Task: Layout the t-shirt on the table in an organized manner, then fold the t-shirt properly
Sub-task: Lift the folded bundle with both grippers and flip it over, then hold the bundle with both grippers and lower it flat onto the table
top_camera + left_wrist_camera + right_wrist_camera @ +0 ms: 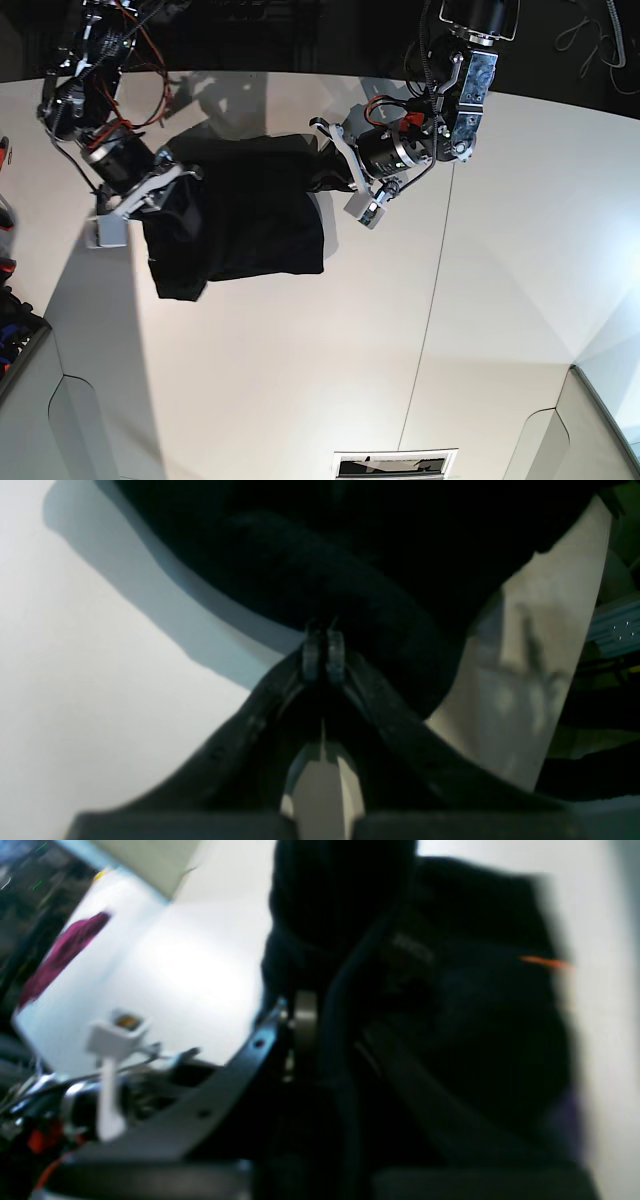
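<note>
- Right gripper [180,172], at the t-shirt's left upper corner in the base view: it grips the black cloth there. Its wrist view is blurred, but cloth is bunched right against the fingers, so I judge it clamped on the shirt.
- The t-shirt [240,220] hangs as a dark sheet stretched between the two arms, its top edge taut and its lower edge loose. Its left lower corner sags below the rest. Whether the lower edge touches the table [300,380] cannot be told; the shadow beside it suggests most of it is lifted.
- A thin orange streak and a hint of purple show at the shirt's edge in the right wrist view, so the printed side seems to face away from the base camera.
- Left gripper [323,652], at the shirt's right upper corner: its two fingertips are pressed together with black cloth pinched between them.
- Progress, as I judge it: early. The shirt is held spread by its top corners, but it is not yet laid flat on the table, and no fold is visible. Laying out, smoothing and all folding remain.
</note>
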You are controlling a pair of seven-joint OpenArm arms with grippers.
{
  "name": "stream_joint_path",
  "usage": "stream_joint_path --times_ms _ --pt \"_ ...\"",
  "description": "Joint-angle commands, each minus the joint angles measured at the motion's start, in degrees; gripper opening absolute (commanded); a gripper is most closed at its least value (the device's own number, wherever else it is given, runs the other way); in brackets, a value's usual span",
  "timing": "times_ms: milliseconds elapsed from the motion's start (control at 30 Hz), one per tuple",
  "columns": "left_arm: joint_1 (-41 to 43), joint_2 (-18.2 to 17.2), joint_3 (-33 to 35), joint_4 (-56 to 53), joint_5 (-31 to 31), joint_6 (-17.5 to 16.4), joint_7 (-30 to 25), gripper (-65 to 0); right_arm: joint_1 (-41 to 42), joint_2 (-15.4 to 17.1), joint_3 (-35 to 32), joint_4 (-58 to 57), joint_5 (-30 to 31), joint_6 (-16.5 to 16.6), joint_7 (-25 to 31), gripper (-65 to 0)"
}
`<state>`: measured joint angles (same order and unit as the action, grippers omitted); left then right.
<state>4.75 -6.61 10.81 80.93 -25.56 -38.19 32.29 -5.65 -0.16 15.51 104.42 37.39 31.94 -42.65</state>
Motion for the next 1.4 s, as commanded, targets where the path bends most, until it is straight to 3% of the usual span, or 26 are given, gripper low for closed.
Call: stream_joint_path --times_ms 0,133,233,267,333,567,767,833,867,967,1200,1367 --pt "-0.2 0.0 0.1 0.1 1.6 0.5 2.0 -65.0 0.9 -0.9 -2.3 1.0 -1.0 0.9 2.0 -65.0" --pt "-0.3 -0.1 0.1 0.1 1.6 0.5 2.0 -65.0 1.5 -3.5 -12.1 -0.9 -9.6 0.8 2.2 -65.0" --pt "-0.3 -0.1 0.1 0.1 1.4 0.5 2.6 -65.0 1.5 -3.5 -17.9 -2.2 -11.5 0.8 2.4 -32.8" --pt "-0.3 -0.1 0.1 0.1 0.7 0.4 3.4 -65.0 1.5 -3.5 -19.6 -2.2 -12.7 0.8 2.4 -26.0" --pt "-0.3 -0.1 0.1 0.1 -0.9 -0.2 4.9 -65.0 1.5 -3.5 -22.0 -2.1 -15.1 0.6 2.4 -22.6" --pt "0.0 -1.2 -3.0 2.0 -7.5 -1.8 5.9 -65.0 1.5 -3.5 -21.3 2.8 -16.1 0.4 2.4 -22.7" --pt "0.4 -2.8 -10.7 9.4 -14.5 -1.8 14.3 -65.0 3.1 -1.7 -13.5 7.0 -18.1 -0.7 2.6 -22.9" --pt "0.7 -4.3 -11.3 11.4 -18.6 -1.8 16.3 -65.0 4.2 -0.4 -10.2 7.0 -18.1 -0.7 2.6 -28.0" --pt "1.1 -5.1 -11.2 12.3 -20.9 -1.8 16.9 -65.0 4.8 0.3 -8.3 7.0 -18.3 -0.7 2.6 -34.7" --pt "3.3 -6.1 -11.0 15.5 -24.2 -1.8 17.5 -65.0 7.0 2.5 -3.1 6.5 -18.5 -0.9 2.6 -64.5" --pt "6.8 -5.1 -7.0 23.4 -25.2 -1.8 15.4 -65.0 13.4 6.6 1.0 -5.7 -18.5 -1.2 6.5 -65.0" --pt "5.6 -0.7 -1.0 23.4 -16.3 -1.8 12.5 -65.0 18.7 6.8 0.9 -19.1 -16.7 -0.7 7.1 -65.0"
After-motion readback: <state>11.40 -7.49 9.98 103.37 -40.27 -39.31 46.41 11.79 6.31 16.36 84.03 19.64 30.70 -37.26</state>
